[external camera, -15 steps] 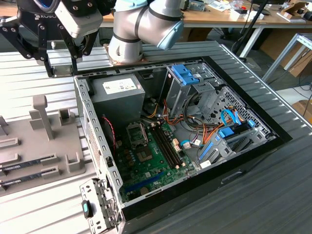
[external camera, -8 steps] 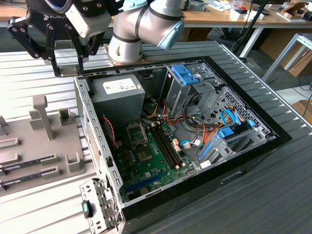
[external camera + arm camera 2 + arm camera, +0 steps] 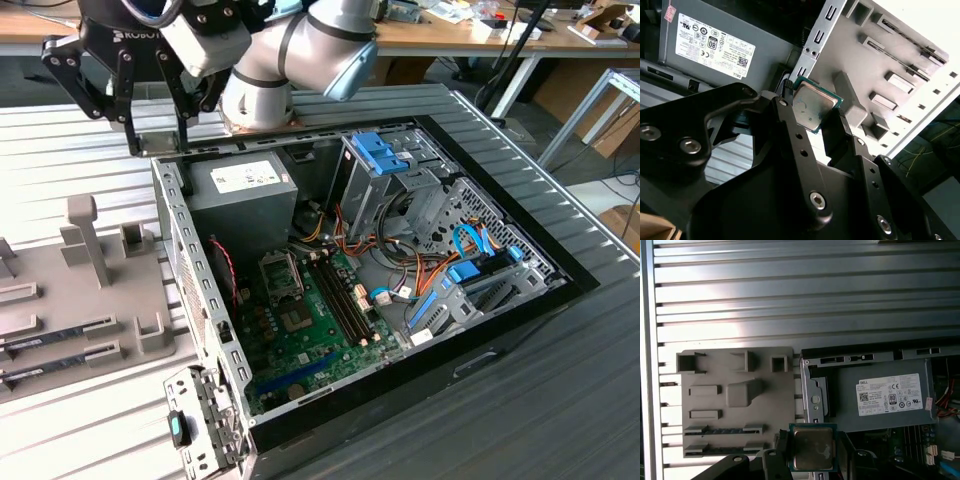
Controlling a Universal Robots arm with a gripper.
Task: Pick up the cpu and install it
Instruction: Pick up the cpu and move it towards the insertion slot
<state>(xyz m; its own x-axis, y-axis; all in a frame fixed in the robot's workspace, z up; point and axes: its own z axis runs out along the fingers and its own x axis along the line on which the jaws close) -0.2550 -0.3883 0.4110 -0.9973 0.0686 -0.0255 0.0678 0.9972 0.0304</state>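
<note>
The cpu (image 3: 812, 105) is a small flat square chip with a silvery top and a thin green edge. My gripper (image 3: 812, 114) is shut on it, one black finger (image 3: 782, 446) on each side of the cpu (image 3: 811, 447). In the exterior view the gripper (image 3: 158, 136) hangs with the cpu (image 3: 162, 143) above the open computer case's rear corner, by the grey power-supply box (image 3: 245, 185). The cpu socket (image 3: 281, 276) sits lower down on the green motherboard (image 3: 310, 330), apart from the gripper.
A grey parts tray (image 3: 70, 290) with blocks and slots lies on the ribbed table at the exterior view's left, with long memory sticks (image 3: 60, 345) in it. The case's metal side wall (image 3: 185, 270) stands between tray and motherboard. Drive cages and cables (image 3: 420, 230) crowd the case's right.
</note>
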